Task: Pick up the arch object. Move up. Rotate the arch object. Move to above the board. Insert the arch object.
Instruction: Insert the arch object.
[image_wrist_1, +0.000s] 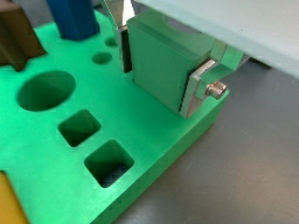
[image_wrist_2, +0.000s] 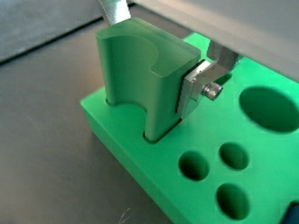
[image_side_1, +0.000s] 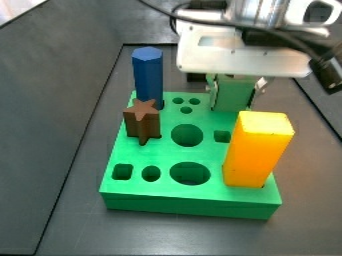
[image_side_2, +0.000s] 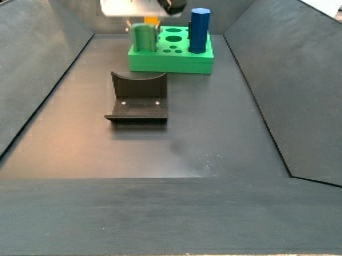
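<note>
The arch object (image_wrist_1: 158, 61) is a green block with a half-round notch in one edge, clearest in a wrist view (image_wrist_2: 140, 79). It stands upright with its lower end in a slot at a corner of the bright green board (image_wrist_1: 152, 153), which also shows in the wrist view (image_wrist_2: 146, 166). My gripper (image_wrist_1: 160, 77) has one silver finger (image_wrist_1: 198, 87) against one face and a dark pad against the opposite face. In both side views the gripper (image_side_1: 238, 70) (image_side_2: 138, 10) is over a corner of the board, around the arch (image_side_1: 234, 95).
A blue peg (image_side_1: 147, 72), a brown star block (image_side_1: 143, 118) and a tall yellow block (image_side_1: 257, 148) stand in the board. Several holes are open. The dark fixture (image_side_2: 136, 97) stands on the floor in front of the board. Sloped dark walls line both sides.
</note>
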